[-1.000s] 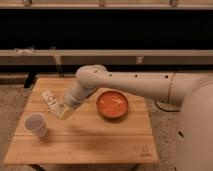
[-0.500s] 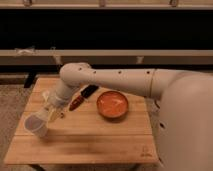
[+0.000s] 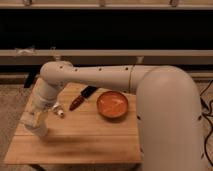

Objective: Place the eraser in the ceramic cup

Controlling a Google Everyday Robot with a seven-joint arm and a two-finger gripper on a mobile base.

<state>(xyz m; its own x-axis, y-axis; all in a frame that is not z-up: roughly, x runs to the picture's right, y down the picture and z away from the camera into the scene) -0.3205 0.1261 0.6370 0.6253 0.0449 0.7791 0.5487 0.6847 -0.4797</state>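
My gripper (image 3: 35, 120) hangs at the end of the white forearm over the front left part of the wooden table (image 3: 85, 140). It sits right on top of the ceramic cup (image 3: 41, 131). Only a whitish part of the cup's lower side shows beneath the gripper. The cup's mouth is hidden by the gripper. The eraser does not show anywhere on the table. I cannot tell whether it is in the gripper or in the cup.
An orange bowl (image 3: 112, 104) stands at the table's middle right. A dark red-and-black handled tool (image 3: 80, 99) lies left of the bowl. A small white tube (image 3: 59, 113) lies beside my forearm. My large white arm covers the table's right side.
My arm has swung left and toward the table's front. The gripper went from the left middle of the table to directly over the cup, uncovering the tool and the tube.
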